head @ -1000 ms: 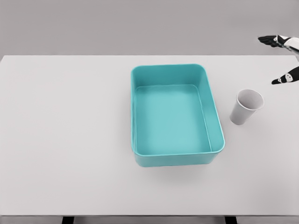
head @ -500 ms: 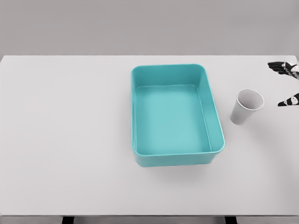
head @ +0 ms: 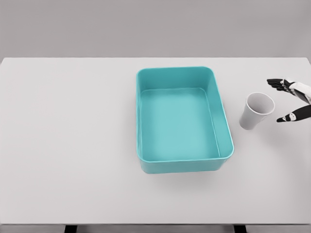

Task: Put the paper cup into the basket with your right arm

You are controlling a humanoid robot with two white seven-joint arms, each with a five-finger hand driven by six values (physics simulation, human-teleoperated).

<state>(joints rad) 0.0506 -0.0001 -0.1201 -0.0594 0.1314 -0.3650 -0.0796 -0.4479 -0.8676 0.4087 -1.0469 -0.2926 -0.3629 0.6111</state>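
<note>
At the right edge of the table (head: 73,145), the right hand (head: 293,99) is showing only partly, fingers spread apart and holding nothing. The dark fingertips (head: 273,82) of the upper group are pointing left, and the thumb tip is sitting lower, with a wide gap between them. The hand is sitting just beside the paper cup (head: 256,111), to its right, not touching it. The paper cup is standing upright on the table, mouth open upward, white, slightly tapered toward the base. It is sitting just to the right of the basket (head: 183,160), apart from the basket's right wall, outside it. The basket is a teal rectangular tub with rounded corners, sitting near the table's middle, nothing lying inside. The left arm is not showing anywhere in the head view.
</note>
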